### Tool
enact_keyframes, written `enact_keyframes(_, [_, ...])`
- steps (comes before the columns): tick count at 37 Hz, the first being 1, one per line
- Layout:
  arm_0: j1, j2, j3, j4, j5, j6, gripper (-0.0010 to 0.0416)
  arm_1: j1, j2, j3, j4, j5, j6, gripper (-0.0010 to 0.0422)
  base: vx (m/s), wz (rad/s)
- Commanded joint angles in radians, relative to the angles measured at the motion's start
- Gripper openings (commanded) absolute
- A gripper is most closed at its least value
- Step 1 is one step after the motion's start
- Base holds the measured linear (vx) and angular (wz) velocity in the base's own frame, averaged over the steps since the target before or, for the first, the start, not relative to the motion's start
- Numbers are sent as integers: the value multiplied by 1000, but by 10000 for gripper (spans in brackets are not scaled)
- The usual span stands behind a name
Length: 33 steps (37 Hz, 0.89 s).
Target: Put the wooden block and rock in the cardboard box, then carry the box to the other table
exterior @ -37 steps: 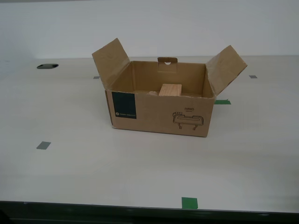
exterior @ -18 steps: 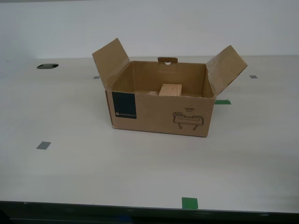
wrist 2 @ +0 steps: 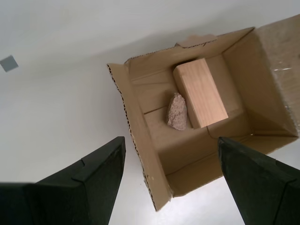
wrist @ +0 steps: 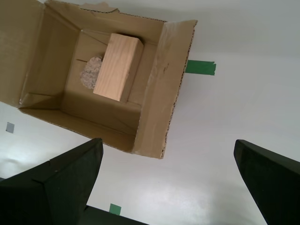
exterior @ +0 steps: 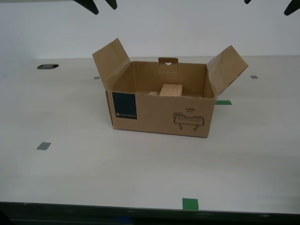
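Note:
The cardboard box (exterior: 159, 115) stands open on the pale table, side flaps spread. Inside lie the wooden block (exterior: 171, 90) (wrist 2: 200, 93) (wrist: 118, 66) and, beside it, the rock (wrist 2: 177, 111) (wrist: 91, 72), which barely peeks over the front wall in the exterior view. My second gripper (wrist 2: 172, 139) hangs open and empty above the box's flap on the exterior view's left; its fingertips (exterior: 96, 6) show at the top edge. My first gripper (wrist: 166, 143) hangs open and empty above the other flap, fingertips (exterior: 289, 8) at the exterior view's top right. The other table is out of view.
Green tape marks lie beside the box (exterior: 223, 102) (wrist: 200, 68) and at the table's near edge (exterior: 190, 204). Grey squares (exterior: 43, 146) (exterior: 253, 77) dot the tabletop, and a dark hole (exterior: 47, 66) sits at the exterior view's far left.
Black fingertips of both grippers have come into the top of the exterior view, where none showed before. The box and its contents have not moved.

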Motion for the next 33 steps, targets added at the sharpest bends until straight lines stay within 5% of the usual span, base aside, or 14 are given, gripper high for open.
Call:
enact_keyframes(1, [-6, 21, -4, 0, -3, 3, 390, 26, 37, 1, -2, 3, 12, 263, 0, 0])
enact_keyframes(16, [-37, 119, -53, 105, -10, -17, 389, 95, 180, 3, -5, 50, 43, 263, 0, 0])
enact_keyframes(22, [-51, 169, -99, 165, -26, -34, 390, 89, 215, 6, -1, 196, 57, 263, 0, 0])
enact_keyframes(27, [-52, 217, -122, 221, -44, -35, 390, 87, 215, 1, 3, 187, 58, 263, 0, 0])
enact_keyframes(33, [-52, 282, -136, 298, -128, -34, 389, 88, 216, 0, 11, 186, 60, 263, 0, 0])
